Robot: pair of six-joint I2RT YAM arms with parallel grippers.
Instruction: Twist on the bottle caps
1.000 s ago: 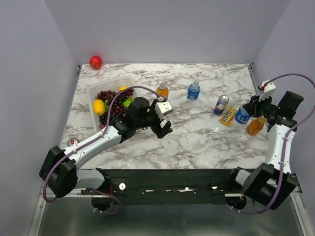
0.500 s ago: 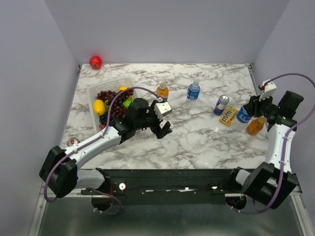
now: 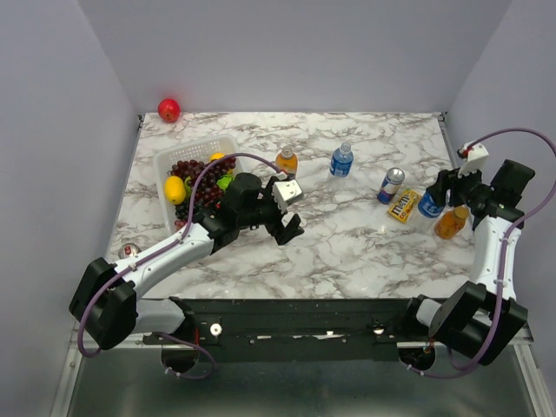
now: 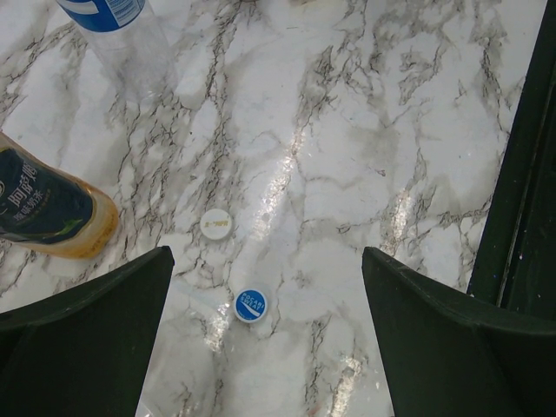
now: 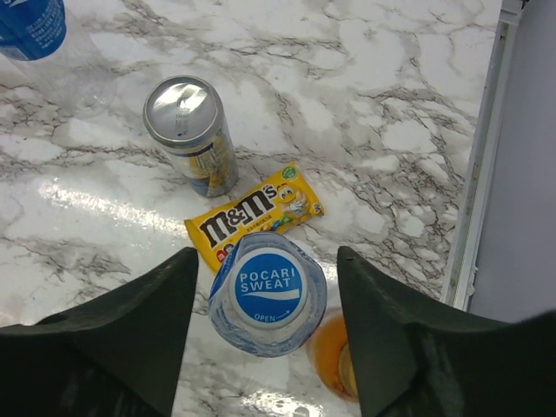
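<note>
Right wrist view | right gripper [image 5: 268,265] parted, nothing grasped, straddling upright clear plastic bottle [image 5: 268,344] near drink can [image 5: 189,130]; seated blue cap [image 5: 268,288] screwed on | left gripper [image 4: 268,261] spread wide, empty | white cap [image 4: 215,224] and loose blue cap [image 4: 250,305], smooth discs, laid flat on glossy marble [image 4: 347,130] well left of drink can, directly beneath left gripper; left arm judged nearer.

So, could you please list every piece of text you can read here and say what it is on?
"POCARI SWEAT", "OPEN": blue cap on the clear bottle.
"m&m's": yellow candy packet.
Too small or blurred to read: loose blue cap, white cap, can, dark label of the orange bottle.
</note>
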